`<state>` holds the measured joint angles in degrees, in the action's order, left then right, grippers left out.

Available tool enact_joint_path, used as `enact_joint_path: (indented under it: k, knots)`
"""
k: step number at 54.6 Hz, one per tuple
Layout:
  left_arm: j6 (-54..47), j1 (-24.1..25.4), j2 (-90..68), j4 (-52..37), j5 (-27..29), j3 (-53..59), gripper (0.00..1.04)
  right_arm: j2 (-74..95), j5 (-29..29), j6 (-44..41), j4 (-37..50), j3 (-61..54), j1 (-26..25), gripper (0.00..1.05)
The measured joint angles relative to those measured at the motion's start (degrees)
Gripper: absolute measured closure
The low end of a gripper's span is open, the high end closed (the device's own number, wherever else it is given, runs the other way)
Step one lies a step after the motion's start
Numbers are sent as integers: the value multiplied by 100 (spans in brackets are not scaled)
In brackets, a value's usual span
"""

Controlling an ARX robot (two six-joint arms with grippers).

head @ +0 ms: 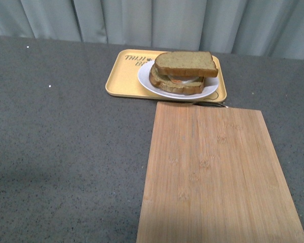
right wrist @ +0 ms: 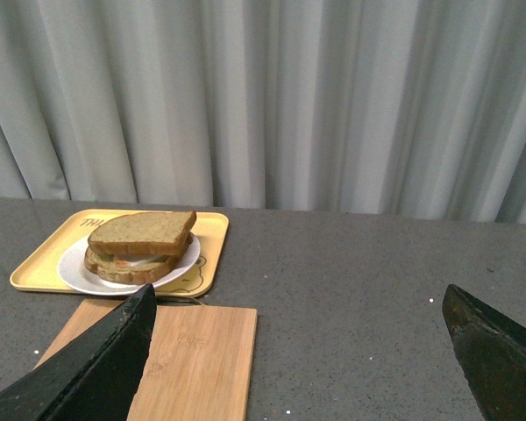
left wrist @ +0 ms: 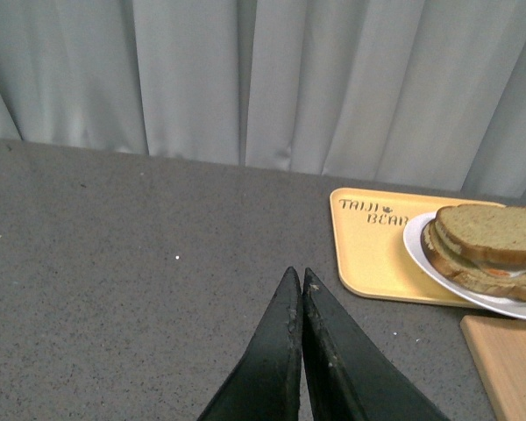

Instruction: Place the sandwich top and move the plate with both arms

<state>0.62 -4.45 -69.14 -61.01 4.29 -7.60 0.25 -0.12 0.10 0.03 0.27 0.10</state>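
Front view: you have the top (head: 186,63) lying on the stacked sandwich, slightly askew over the egg layer and lower slice. The sandwich sits on the plate (head: 148,80), and the plate rests on the tray (head: 122,76), toward the tray's right end. The tray stands near the far edge of the desk (head: 66,147). A board (head: 218,177) lies on the desk's near right part, its far edge just beside the tray's near edge. Neither arm shows here.

Left wrist view: your left gripper (left wrist: 296,285) has its fingers pressed together, tip to tip, with nothing between them. It hangs over bare desk. The top (left wrist: 495,232), on the plate (left wrist: 421,254), lies well apart from those fingers, off to the robot's right and further away, with the tray (left wrist: 368,254) rim between.

Right wrist view: your right gripper (right wrist: 298,303) stands spread wide and empty, one finger (right wrist: 114,351) over the board (right wrist: 197,360), the other over bare desk. The top (right wrist: 145,232) and plate (right wrist: 74,274) lie beyond the board, well clear of both fingers, nearer the finger over the board.
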Motion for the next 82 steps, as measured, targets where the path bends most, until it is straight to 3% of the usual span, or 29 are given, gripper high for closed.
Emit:
enact_joint_path:
  k: [6, 13, 56, 82]
  knots:
    - [-17, 291, 487, 321, -398, 208, 101, 0, 0, 0, 2, 0, 0, 9]
    - [-17, 431, 1071, 715, -404, 385, 101, 0, -2, 0, 2, 0, 0, 9]
    - [-17, 433, 4293, 3486, -422, 654, 101, 0, 0, 0, 2, 0, 0, 9]
    - [-17, 433, 5396, 4557, -424, 656, 101, 0, 0, 0, 2, 0, 0, 9]
